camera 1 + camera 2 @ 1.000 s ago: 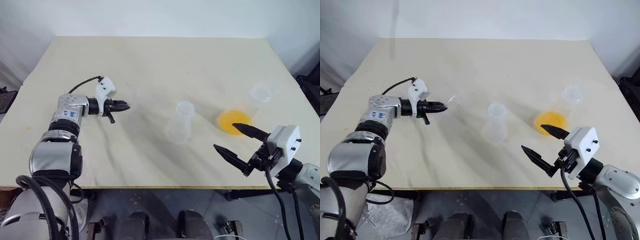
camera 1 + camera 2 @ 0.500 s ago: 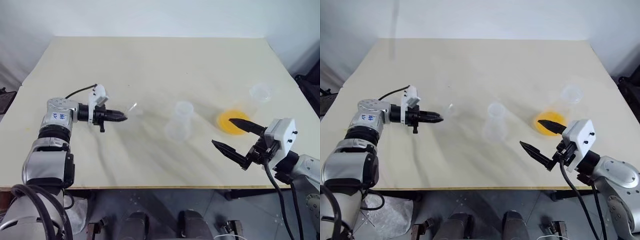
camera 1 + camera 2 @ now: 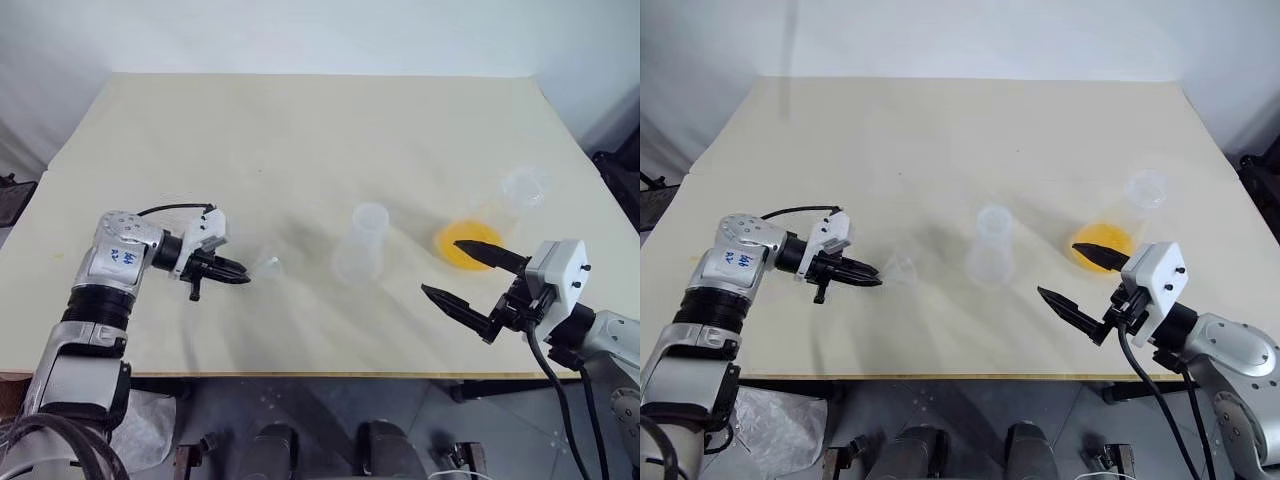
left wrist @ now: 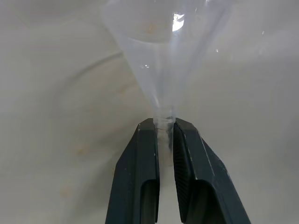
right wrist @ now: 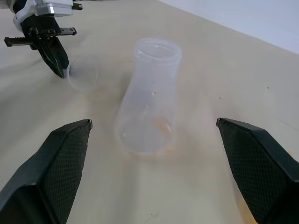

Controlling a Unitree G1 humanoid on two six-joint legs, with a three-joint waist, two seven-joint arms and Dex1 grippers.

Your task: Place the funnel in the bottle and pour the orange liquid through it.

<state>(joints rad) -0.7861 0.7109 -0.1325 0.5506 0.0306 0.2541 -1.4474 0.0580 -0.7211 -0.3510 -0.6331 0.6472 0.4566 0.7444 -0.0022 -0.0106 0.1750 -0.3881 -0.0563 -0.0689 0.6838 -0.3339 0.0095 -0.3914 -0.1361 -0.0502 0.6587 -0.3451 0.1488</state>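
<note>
Funnel (image 4: 161, 56): pinched by its short spout between the pressed-together fingers of the left gripper (image 3: 238, 277), cone mouth pointed away toward the bottle, held low over the tabletop (image 3: 300, 130) nearer its front-left corner.

Bottle (image 3: 360, 243): upright, uncapped, near the middle of the tabletop, well apart from the funnel.

Liquid (image 3: 464, 242): orange, seen in a clear vessel toward the right edge, just beyond the right gripper (image 3: 460, 279), whose fingers are spread wide and hold nothing. The vessel's clear open mouth is seen farther back by the right edge.

Risks, as judged:
- The thin, slick spout may slip or swivel in so narrow a pinch.
- With the funnel held sideways, the spout is covered by the fingers, so seating it in the neck is likely to be hindered.
- The light bottle may be tipped by a nudge at its rim.
</note>
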